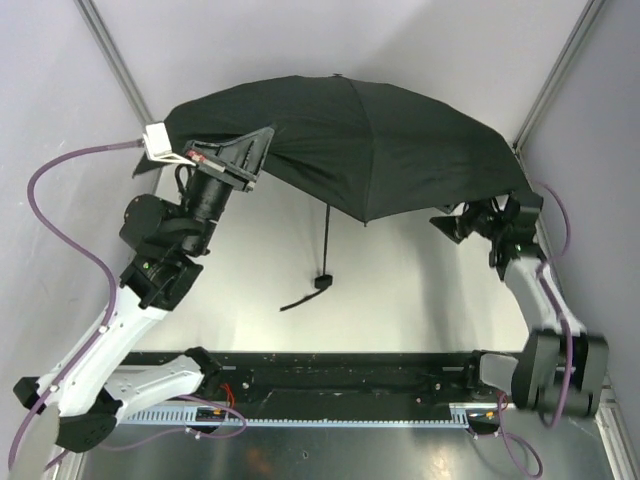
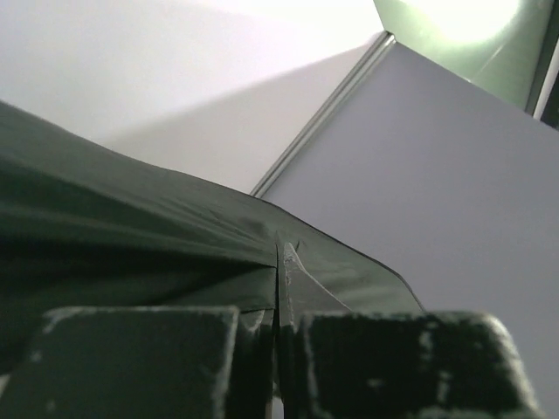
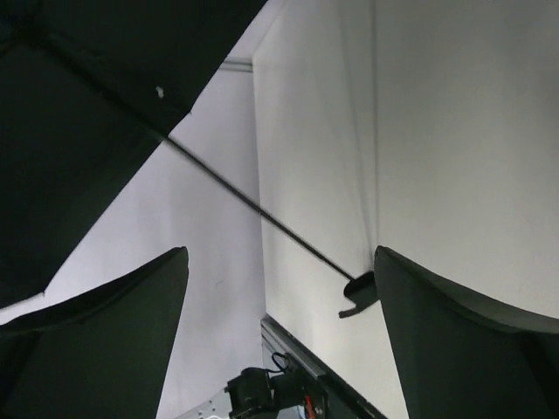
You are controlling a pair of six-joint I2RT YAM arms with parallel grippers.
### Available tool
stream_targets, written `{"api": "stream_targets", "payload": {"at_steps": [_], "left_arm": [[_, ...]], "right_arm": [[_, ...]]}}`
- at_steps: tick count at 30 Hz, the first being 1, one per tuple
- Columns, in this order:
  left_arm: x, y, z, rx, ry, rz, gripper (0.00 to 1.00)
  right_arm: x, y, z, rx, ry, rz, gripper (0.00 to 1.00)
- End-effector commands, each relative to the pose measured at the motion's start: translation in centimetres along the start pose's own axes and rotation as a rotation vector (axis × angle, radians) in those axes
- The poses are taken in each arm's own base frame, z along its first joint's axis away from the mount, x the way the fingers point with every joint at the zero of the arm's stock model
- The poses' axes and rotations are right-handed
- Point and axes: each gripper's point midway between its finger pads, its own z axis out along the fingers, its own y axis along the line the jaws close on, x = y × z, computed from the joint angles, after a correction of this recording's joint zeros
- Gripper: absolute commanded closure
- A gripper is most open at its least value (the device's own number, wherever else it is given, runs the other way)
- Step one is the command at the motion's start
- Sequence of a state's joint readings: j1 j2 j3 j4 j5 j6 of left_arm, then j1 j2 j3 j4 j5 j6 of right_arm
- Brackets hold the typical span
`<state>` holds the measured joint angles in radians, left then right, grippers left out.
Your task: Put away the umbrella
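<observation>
pinching umbrella (image 1: 385,140) rim between left jaws

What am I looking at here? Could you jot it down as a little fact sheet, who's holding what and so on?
object: black umbrella, canopy fully open
position: held up over the white table, between the two arms
shaft and handle: thin shaft points down, handle at its end, strap trailing
left gripper: jaws shut on the canopy's edge
right gripper: jaws open, under the canopy's other side, holding nothing
task status: umbrella not yet folded
</observation>
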<state>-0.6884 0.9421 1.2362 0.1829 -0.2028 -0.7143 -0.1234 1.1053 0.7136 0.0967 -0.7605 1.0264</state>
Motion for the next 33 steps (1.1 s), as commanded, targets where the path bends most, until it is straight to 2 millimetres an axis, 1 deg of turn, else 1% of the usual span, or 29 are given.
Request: {"api": "stream_targets", "payload": {"at_steps": [1,3,5,7,9,12,16,19,20,22,24,27,28,30,32,33], "left_arm": [[-0.8,-3.3,0.3,0.077,0.003,0.100,1.00],[0.2,-3.9,1.0,0.076,0.017,0.122,1.00],[1.0,-3.4,1.6,0.042,0.018,0.130,1.00],[1.3,-3.0,2.1,0.014,0.011,0.125,1.00],[1.7,-2.7,2.6,-0.002,0.004,0.112,1.00],[2.3,-2.5,3.1,-0.016,0.005,0.072,1.00],[3.1,-2.4,3.3,-0.028,0.007,0.040,1.00],[3.2,-2.3,3.4,-0.040,0.001,0.029,1.00],[3.2,-2.4,3.4,-0.041,-0.001,0.027,1.00],[3.0,-2.7,3.6,-0.033,-0.003,0.024,1.00],[3.1,-3.2,3.7,-0.022,0.000,0.023,1.00],[3.3,-3.8,3.7,-0.001,0.012,0.025,1.00],[3.4,-3.9,3.6,0.004,0.017,0.024,1.00],[3.6,-4.0,3.3,0.008,0.024,0.024,1.00],[4.0,-3.6,2.9,0.002,0.032,0.021,1.00],[4.1,-3.5,2.7,-0.003,0.034,0.019,1.00]], "right_arm": [[-0.5,-0.6,3.5,-0.011,0.104,-0.124,0.08],[0.2,-2.9,4.0,0.096,0.113,-0.168,0.06],[1.1,-5.3,3.4,0.239,0.097,-0.236,0.04],[2.0,-7.2,1.9,0.340,0.052,-0.268,0.02],[2.9,-8.4,0.2,0.360,0.017,-0.257,0.01],[4.5,-10.5,-2.7,0.443,-0.017,-0.257,0.01],[7.7,-10.8,-5.4,0.449,-0.035,-0.219,0.01],[9.3,-11.1,-7.0,0.457,-0.039,-0.194,0.01],[9.9,-10.7,-7.4,0.440,-0.029,-0.190,0.02],[11.4,-9.0,-7.2,0.335,0.016,-0.215,0.05],[13.7,-6.6,-6.2,0.208,0.090,-0.293,0.06],[17.2,-3.6,-4.3,0.121,0.173,-0.440,0.06],[18.1,-2.7,-3.4,0.116,0.172,-0.497,0.05],[19.2,-1.0,-1.0,0.115,0.123,-0.598,0.03],[19.6,0.4,2.4,0.133,0.055,-0.665,0.03],[19.5,1.1,4.0,0.145,0.015,-0.671,0.03]]}}
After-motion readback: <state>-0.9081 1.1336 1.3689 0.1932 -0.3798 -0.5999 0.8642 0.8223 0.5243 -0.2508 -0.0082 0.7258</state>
